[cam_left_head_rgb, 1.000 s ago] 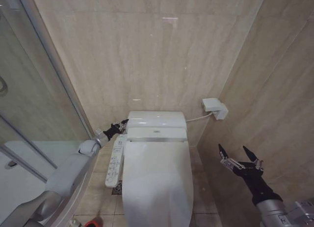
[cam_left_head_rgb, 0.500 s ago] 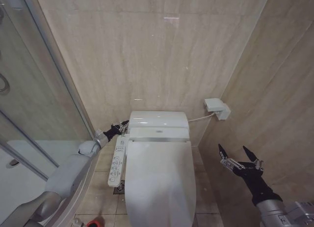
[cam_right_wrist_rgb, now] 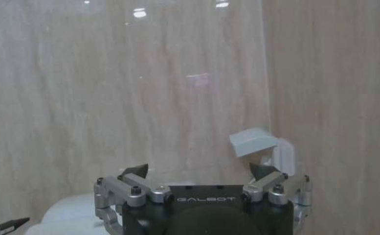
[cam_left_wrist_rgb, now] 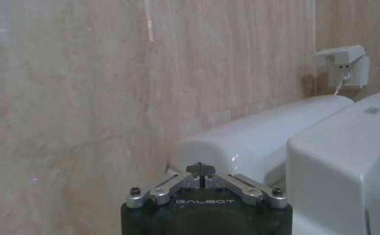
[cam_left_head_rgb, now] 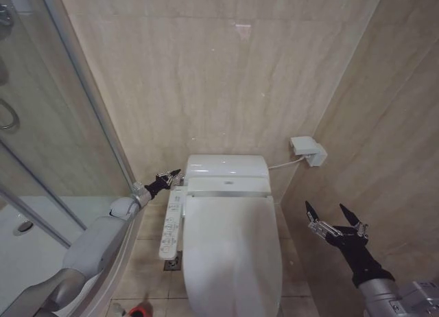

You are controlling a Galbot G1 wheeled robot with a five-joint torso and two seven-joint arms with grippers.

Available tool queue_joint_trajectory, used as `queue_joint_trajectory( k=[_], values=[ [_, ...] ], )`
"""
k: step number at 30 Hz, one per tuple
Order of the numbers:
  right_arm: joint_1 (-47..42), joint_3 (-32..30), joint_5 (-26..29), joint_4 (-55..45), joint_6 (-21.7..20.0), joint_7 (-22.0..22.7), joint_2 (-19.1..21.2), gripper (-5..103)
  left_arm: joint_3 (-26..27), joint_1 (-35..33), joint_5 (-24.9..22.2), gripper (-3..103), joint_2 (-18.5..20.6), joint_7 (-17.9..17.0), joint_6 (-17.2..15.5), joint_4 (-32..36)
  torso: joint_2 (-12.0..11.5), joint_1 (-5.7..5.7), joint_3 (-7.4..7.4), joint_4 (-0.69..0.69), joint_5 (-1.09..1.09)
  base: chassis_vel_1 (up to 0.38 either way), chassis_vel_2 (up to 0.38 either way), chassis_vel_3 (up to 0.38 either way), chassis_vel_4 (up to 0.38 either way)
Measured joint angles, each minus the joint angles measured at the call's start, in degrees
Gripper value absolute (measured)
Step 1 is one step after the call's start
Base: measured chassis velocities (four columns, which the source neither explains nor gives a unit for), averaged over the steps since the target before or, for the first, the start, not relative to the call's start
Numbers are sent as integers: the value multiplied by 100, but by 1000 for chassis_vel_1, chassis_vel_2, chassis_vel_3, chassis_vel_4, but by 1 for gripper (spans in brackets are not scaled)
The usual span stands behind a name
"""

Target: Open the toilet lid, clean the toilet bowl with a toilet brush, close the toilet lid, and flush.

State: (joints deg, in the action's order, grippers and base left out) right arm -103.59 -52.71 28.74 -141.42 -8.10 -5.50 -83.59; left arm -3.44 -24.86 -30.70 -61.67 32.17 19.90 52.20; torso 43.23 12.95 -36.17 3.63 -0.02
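Lying shut over the bowl, the toilet lid [cam_left_head_rgb: 232, 245] is sitting between the two arms. The left gripper [cam_left_head_rgb: 169, 175], fingers pinched together, is pointing at the tank's left rear corner, clear of the lid. The right gripper [cam_left_head_rgb: 335, 216] is hovering well to the lid's right, fingers spread. The bowl is hidden beneath.

toilet lid [cam_left_head_rgb: 232, 252]: it is down, so the bowl under it is hidden; its front end is cut off by the picture's edge.
red thing [cam_left_head_rgb: 142, 310] on the floor, left of the toilet lid: mostly cut off, too little shows to tell what it is.
control panel [cam_left_head_rgb: 173, 223] beside the toilet lid: its buttons are too small to read.
right gripper [cam_left_head_rgb: 336, 216]: its arm runs off the corner.
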Motion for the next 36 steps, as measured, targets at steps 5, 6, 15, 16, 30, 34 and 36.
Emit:
queue_joint_trajectory(
  k=[5, 6, 15, 16, 30, 34, 36],
  values=[
    [0, 0, 0, 0, 0, -1, 1, 100, 2, -8, -2, 0, -4, 42, 5, -32, 0, 0, 0, 1, 1, 37, 55, -23, -24],
    [0, 0, 0, 0, 0, 0, 1, 100, 2, -8, -2, 0, -11, 47, 9, -47, 0, 0, 0, 4, 3, 0, 0, 0, 0],
    [0, 0, 0, 0, 0, 2, 1, 100, -9, -8, -42, 0, -23, 245, 13, -174, 0, 1, -1, 4, 3, 0, 0, 0, 0],
    [0, 0, 0, 0, 0, 2, 1, 100, -11, -8, -85, 0, -21, 284, 9, -204, 0, 0, -1, 3, 2, 0, 0, 0, 0],
    [0, 0, 0, 0, 0, 1, 1, 100, -11, 82, -415, 0, 199, 954, -141, -441, 0, 0, 0, 4, 2, 0, 0, 0, 0],
    [0, 0, 0, 0, 0, 1, 1, 100, -22, 166, -432, 0, 179, 1200, -156, -629, 0, 0, 0, 3, 2, 0, 0, 0, 0],
    [0, 0, 0, 0, 0, 1, 1, 100, -23, 207, -435, 0, 151, 1281, -153, -719, 0, 0, -1, 4, 2, 0, 0, 0, 0]
  ],
)
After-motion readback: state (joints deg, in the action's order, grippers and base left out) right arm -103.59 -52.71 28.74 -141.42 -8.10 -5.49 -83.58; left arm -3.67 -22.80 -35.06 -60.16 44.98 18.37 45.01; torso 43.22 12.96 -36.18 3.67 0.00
